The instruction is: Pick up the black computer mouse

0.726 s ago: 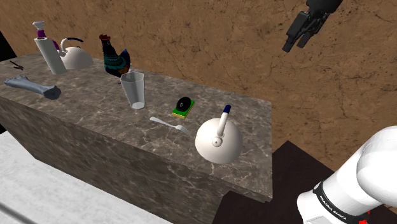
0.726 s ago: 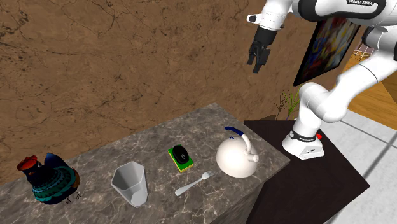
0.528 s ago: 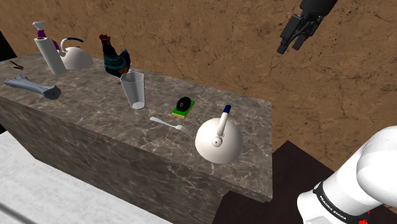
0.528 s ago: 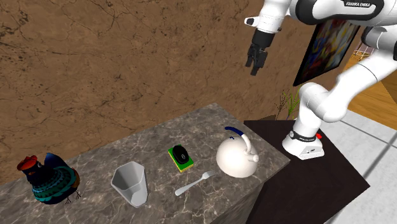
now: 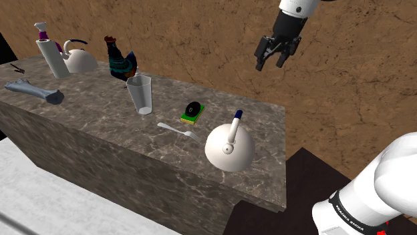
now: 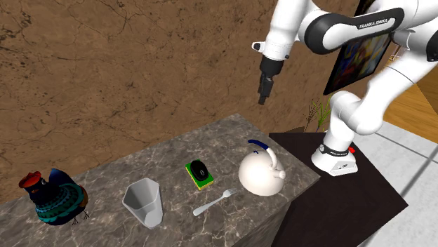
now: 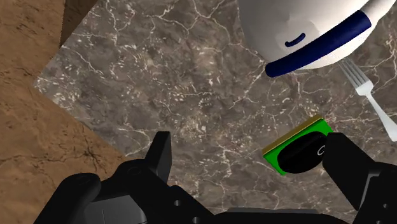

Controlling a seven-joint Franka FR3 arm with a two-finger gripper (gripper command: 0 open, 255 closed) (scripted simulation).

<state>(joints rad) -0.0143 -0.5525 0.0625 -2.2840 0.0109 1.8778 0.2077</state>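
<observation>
Black mouse [image 5: 193, 108] on green pad [image 7: 273, 157], long axis front-to-back across counter [image 5: 100, 113], hand [image 5: 267, 65] spread

My arm [image 6: 291, 24] reaches high, wrist bent down; my jaws hang parted, gripping nothing, fingers [image 7: 160, 154] well apart.

Gripper displaced toward the counter.

Over the interval the gripper [image 5: 269, 63] travelled toward the shoulder view's left and came lower. The second exterior view recorded the same shift, left and down, closing on the marble-patterned counter [image 6: 126, 172] while remaining well above it. The arm [image 6: 298, 28] swung further into frame, and its white wrist link entered at the shoulder view's top edge.
</observation>
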